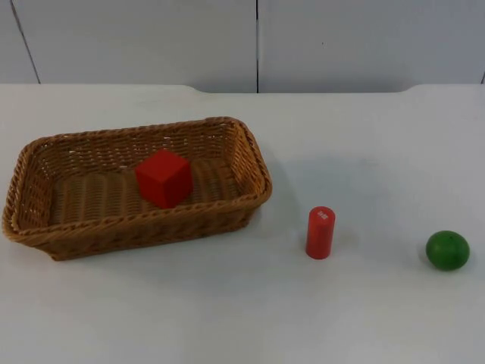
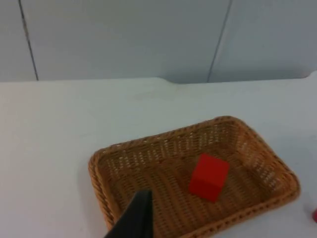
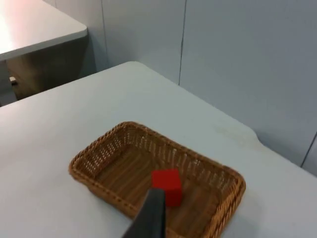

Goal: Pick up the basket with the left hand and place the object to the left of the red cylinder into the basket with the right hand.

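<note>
1. A red cube (image 1: 164, 177) sits inside a brown wicker basket (image 1: 91, 231), about midway along the basket floor, tilted so one corner faces the near side.
2. The basket is rectangular with woven walls that flare outward. It rests on the white bench (image 1: 227, 318) at the scene's left, with its long side running left to right.
3. In the left wrist view the cube (image 2: 208, 176) lies on the basket's woven floor, apart from the walls, and the basket rim (image 2: 99, 183) curves around it.
4. In the right wrist view the same cube (image 3: 167, 184) lies in the basket (image 3: 94, 168), which stands on the bench with open bench surface all around it.
5. A red cylinder (image 1: 320, 232) stands upright on the bench to the right of the basket, near it but not touching.
6. A green ball (image 1: 447, 249) lies further right, well apart from the cylinder and at about the same depth.
7. The left gripper shows as one black fingertip (image 2: 133, 218) above the basket's near wall; I cannot tell whether this gripper is apart or together.
8. The right gripper shows as one black fingertip (image 3: 151, 215) over the basket beside the cube; its state cannot be told either.
9. A grey partition wall (image 1: 151, 38) closes off the far edge of the bench.
</note>
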Action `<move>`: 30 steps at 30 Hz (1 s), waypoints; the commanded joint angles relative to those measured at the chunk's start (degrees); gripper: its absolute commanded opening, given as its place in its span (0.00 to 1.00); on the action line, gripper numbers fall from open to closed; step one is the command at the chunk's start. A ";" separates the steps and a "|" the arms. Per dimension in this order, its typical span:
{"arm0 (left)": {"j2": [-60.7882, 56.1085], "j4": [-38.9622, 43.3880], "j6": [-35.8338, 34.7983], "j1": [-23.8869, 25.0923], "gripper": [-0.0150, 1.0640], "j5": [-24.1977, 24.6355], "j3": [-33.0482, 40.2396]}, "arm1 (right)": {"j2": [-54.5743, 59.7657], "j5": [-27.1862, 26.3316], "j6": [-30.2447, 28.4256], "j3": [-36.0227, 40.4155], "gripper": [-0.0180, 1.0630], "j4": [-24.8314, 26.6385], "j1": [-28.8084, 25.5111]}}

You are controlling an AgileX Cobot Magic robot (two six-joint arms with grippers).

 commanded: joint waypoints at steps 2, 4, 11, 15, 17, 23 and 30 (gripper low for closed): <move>-8.07 -0.20 -1.70 0.04 0.99 2.86 3.04 | -5.42 -0.69 1.60 4.93 0.78 -0.10 -0.16; -12.94 -0.10 -3.22 -1.52 0.99 4.07 4.88 | -9.77 -0.51 1.84 8.37 0.78 -0.10 -0.16; -20.17 0.22 -5.55 -10.06 0.99 4.70 7.37 | -23.60 1.54 4.61 18.19 0.78 -0.10 -0.16; -23.80 1.05 -5.97 -12.21 0.99 5.63 7.37 | -30.62 6.58 5.29 21.18 0.78 -2.04 -0.16; -26.65 3.05 -6.13 -12.40 0.99 7.07 7.37 | -36.28 12.87 11.02 21.70 0.78 -6.87 -0.16; -32.96 9.84 -13.99 -12.40 0.99 8.47 7.47 | -44.33 22.20 24.39 21.70 0.78 -17.53 -0.16; -33.35 20.64 -24.64 -12.40 0.99 11.44 7.35 | -54.86 24.53 31.88 21.58 0.78 -25.48 -0.16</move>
